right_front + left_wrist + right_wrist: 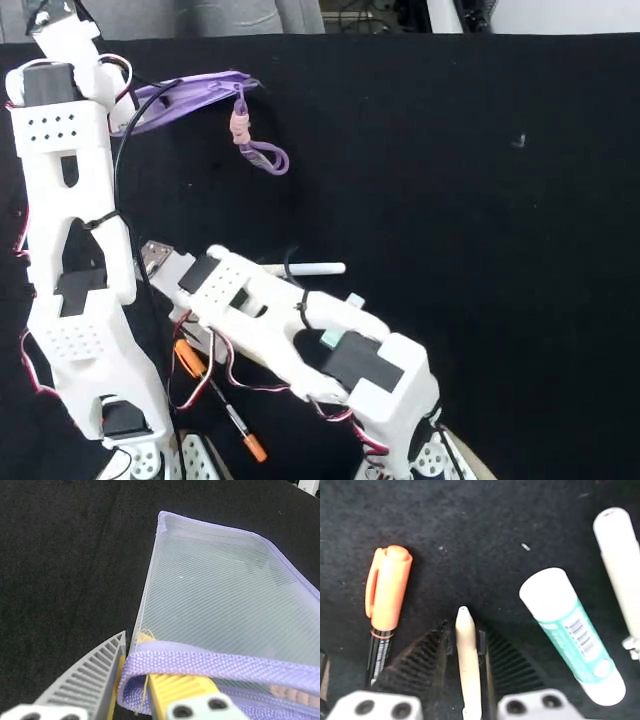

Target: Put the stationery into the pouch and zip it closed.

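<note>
A clear mesh pouch (220, 595) with a purple zip band is lifted at the table's far left (190, 95). My left gripper (131, 650) is shut on the band at one corner. A pink and purple zip pull (250, 140) hangs from the pouch. My right gripper (465, 630) is low over the black table and shut on a thin cream pen (468, 670). Beside it lie an orange-capped pen (385, 595), a white glue stick (570, 630) with a teal label, and a white pen (620, 565). In the high view the right gripper (155, 258) points down, hidden under the right arm.
The table is covered in black cloth (480, 250), with open room across its right half. The orange-capped pen (215, 400) lies partly under the right arm near the front edge. The white pen (310, 268) lies just behind that arm. The two arms stand close together at the left.
</note>
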Tool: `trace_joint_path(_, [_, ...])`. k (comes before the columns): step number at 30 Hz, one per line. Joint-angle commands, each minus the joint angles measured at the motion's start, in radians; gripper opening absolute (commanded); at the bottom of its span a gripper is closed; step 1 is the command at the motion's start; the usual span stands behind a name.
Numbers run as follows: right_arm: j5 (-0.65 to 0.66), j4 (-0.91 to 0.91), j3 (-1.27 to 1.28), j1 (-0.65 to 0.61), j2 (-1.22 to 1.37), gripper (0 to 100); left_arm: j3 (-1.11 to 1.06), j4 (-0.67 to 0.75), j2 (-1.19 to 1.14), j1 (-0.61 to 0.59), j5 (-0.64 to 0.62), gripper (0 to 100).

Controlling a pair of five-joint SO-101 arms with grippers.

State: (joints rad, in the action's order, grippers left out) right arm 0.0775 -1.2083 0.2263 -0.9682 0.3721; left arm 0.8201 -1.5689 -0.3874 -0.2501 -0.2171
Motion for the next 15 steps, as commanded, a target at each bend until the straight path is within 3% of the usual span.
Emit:
trace_joint_path(1, [0.006, -0.012, -0.012, 0.035, -0.019, 1.2, 0.041, -0.006, 0.008, -0.007, -0.015, 3])
trace_joint_path(15, [0.006, -0.005, 0.088, 0.252, -0.308, 1.2, 0.048, -0.046, 0.008, -0.01, -0.011, 3])
